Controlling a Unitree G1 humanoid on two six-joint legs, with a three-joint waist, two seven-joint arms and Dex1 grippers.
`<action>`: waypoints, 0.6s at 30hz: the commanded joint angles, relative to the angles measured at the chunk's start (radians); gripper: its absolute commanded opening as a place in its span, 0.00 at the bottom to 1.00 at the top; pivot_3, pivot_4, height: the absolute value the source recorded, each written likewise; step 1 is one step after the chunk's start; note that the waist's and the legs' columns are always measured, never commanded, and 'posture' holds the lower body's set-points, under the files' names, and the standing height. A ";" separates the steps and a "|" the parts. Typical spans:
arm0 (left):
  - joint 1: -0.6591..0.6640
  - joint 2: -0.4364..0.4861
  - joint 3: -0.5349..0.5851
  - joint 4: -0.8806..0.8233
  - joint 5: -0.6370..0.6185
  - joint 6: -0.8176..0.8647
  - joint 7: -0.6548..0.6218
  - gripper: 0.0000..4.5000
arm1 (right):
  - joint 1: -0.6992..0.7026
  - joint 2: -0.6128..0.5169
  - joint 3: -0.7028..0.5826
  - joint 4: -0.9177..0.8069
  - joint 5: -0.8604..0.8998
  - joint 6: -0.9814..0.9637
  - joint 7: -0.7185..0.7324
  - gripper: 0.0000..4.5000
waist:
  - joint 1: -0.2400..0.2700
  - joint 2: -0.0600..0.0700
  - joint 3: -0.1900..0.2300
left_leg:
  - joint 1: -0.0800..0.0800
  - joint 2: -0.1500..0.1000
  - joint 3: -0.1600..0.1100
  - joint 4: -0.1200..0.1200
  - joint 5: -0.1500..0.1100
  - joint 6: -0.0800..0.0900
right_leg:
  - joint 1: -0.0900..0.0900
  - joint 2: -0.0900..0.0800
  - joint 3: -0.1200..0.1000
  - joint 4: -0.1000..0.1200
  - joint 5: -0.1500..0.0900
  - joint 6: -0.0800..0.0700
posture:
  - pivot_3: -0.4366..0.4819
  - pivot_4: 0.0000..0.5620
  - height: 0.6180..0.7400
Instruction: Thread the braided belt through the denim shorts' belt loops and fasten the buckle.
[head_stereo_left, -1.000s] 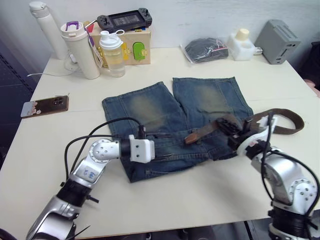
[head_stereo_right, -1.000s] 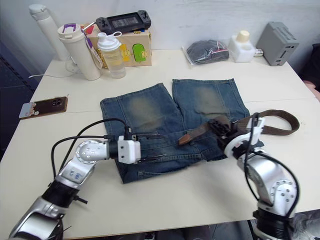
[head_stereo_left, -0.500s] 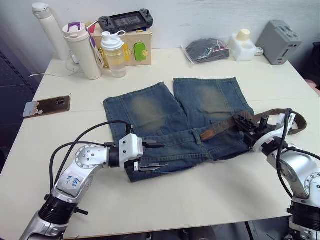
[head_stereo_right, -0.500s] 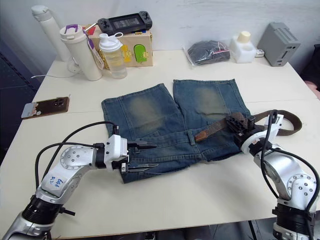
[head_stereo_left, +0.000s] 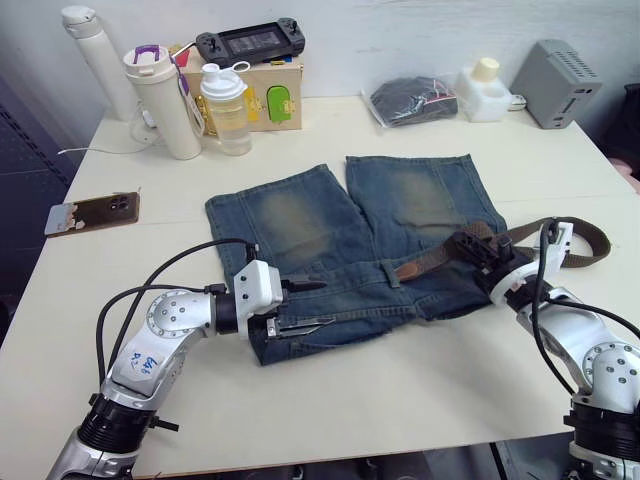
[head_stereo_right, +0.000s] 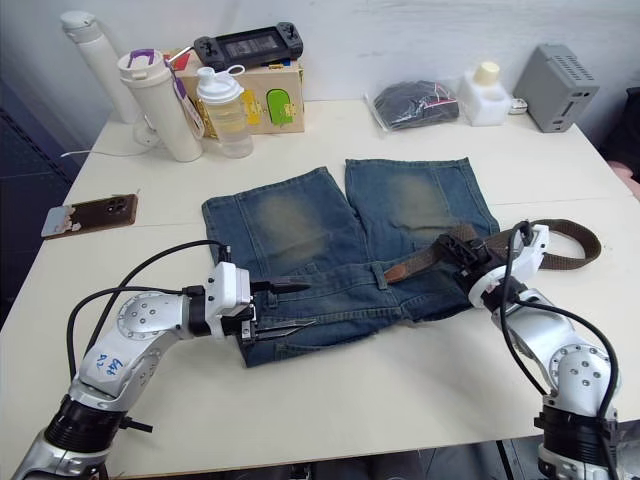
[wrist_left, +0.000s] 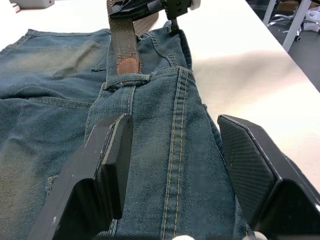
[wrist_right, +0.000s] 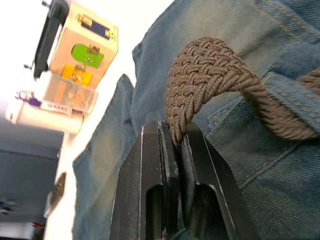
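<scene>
The denim shorts (head_stereo_left: 340, 225) lie flat mid-table, waistband toward me. The braided belt (head_stereo_left: 440, 258) crosses the waistband's right part, and its tan tip (wrist_left: 129, 65) rests at a belt loop (wrist_left: 122, 80). From there the strap curls away to the right (head_stereo_left: 590, 240). My right gripper (head_stereo_left: 468, 243) is shut on the belt (wrist_right: 210, 75), which arches up out of its fingers (wrist_right: 150, 165). Over the waistband's left part my left gripper (head_stereo_left: 325, 303) is open, its fingers (wrist_left: 107, 160) straddling the denim with nothing held. The buckle is hidden.
Along the table's back edge stand a white flask (head_stereo_left: 95, 55), two bottles (head_stereo_left: 165, 100) (head_stereo_left: 225, 105), a box with a game console (head_stereo_left: 250, 40), a black bag (head_stereo_left: 410, 100), a white jar (head_stereo_left: 483, 88) and a grey device (head_stereo_left: 555, 82). A phone (head_stereo_left: 92, 212) lies left.
The right gripper drew the belt rightward, then brought it back a little left, so the tip sits at the loop. The left gripper drew back left along the waistband and stays open.
</scene>
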 joint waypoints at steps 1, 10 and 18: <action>-0.002 -0.005 0.031 -0.011 0.000 -0.008 0.006 0.67 | -0.009 0.021 0.044 -0.049 -0.053 0.020 0.019 0.00 | -0.001 0.000 0.000 | 0.000 0.000 0.000 0.000 0.000 0.000 | 0.000 0.000 0.000 0.000 0.000 0.000 | 0.48 0.27 0.56; -0.009 -0.011 0.028 0.000 0.019 -0.018 0.004 0.67 | -0.052 0.120 0.023 -0.042 -0.001 -0.003 -0.033 0.00 | 0.000 0.000 0.000 | 0.000 0.000 0.000 -0.002 0.000 -0.001 | 0.000 0.000 -0.002 0.000 0.000 0.000 | 0.48 0.27 0.56; -0.033 -0.023 0.017 0.040 0.074 -0.064 0.005 0.67 | -0.024 0.128 0.095 -0.072 0.039 0.072 -0.105 0.00 | -0.002 0.000 0.000 | 0.001 0.000 0.000 -0.002 0.001 -0.001 | -0.001 0.001 -0.002 0.000 0.000 0.000 | 0.48 0.27 0.56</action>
